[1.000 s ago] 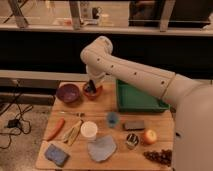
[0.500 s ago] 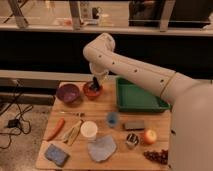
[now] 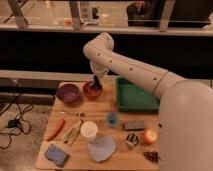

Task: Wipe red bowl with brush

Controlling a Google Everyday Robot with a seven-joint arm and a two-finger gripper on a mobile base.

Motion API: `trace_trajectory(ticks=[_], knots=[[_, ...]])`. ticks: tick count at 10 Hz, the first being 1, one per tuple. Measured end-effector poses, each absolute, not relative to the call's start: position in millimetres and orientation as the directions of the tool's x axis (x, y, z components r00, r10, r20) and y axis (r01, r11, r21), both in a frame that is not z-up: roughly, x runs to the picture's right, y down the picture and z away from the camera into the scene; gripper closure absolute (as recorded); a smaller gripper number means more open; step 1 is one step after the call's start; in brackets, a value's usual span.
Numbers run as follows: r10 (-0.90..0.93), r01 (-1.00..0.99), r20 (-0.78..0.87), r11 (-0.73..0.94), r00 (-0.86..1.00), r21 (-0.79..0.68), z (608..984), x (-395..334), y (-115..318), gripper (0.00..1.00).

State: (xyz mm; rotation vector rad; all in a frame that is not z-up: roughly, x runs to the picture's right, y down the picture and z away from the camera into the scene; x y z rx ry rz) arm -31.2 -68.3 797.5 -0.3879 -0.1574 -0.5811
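Tool: the tool (image 3: 96,78) hangs from the arm's end at the back of the counter (image 3: 122,154). It is right above the red bowl (image 3: 91,92) and points down into it.
Grip: I cannot tell from this view whether it is spread, pressed together or pinching something.
Brush: a short dark shape (image 3: 95,84) reaches from under the tool down past the bowl's rim. I take it to be the brush, carried by the tool.
Red bowl: it stands upright between the purple bowl (image 3: 68,93) and the green tray (image 3: 120,96), near both and touching neither.
Change: over the last second the tool has stayed above the bowl and shifted only a little. The dark tip is now slightly off where it was half a second ago, and the bowl has not moved.
Meaning: this looks like wiping already under way, in small strokes inside the bowl rather than an approach.
Risk: a light bowl may slide toward the purple bowl if the strokes press sideways.
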Motion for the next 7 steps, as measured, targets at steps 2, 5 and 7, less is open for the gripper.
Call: trace_trajectory(ticks=[2,5,7], knots=[[-0.512,0.571,0.254,0.757,0.821,-0.317,805.5,-38.5,-72.5,1.00],[-0.523,0.586,0.267,0.744,0.809,-0.320,817.2,-54.4,-75.0,1.00],[-0.531,0.598,0.279,0.735,0.800,-0.318,823.6,-66.7,-75.0,1.00]])
